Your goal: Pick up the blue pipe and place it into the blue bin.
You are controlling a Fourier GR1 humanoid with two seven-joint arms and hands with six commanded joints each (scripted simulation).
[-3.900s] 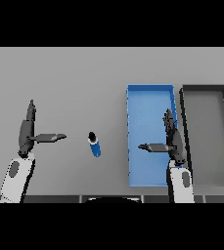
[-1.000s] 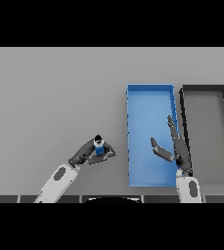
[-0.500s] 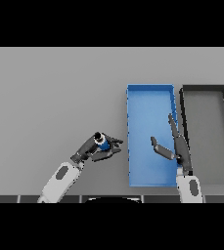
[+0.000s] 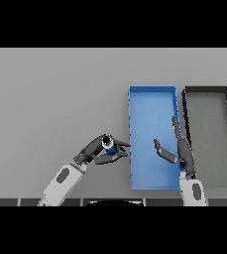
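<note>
Item 1: blue pipe (image 4: 109,146). Short cylinder, dark cap end facing up, blue body below. Location: in the left hand, just beside the left wall of the blue bin, not yet over it. Whether it rests on the grey table (image 4: 50,94) or is lifted clear: cannot tell from this angle.

Item 2: left hand (image 4: 99,153). Fingers & thumb curled round the pipe, pinching it from both sides. Forearm enters from lower left.

Item 3: blue bin (image 4: 152,94). Open-top tray, nothing in it; long axis runs away from the robot.

Item 4: right hand (image 4: 177,151). Idle, over the bin's right half near its right wall; fingers straight, thumb out, holding nothing.

Item 5: black bin (image 4: 207,91). Just right of the blue one, same shape.

Risks, by judgement:
- Pipe is small & round; a shallow pinch could let it roll or slip out during the carry, landing on the table.
- Low carry height could knock pipe or fingers on the bin's left wall & shove the bin.
- Early release = drop outside the wall.
- Right hand sits in the drop zone; a long reach could bump it.
- Overshoot toward the black bin unlikely but = wrong container.
</note>
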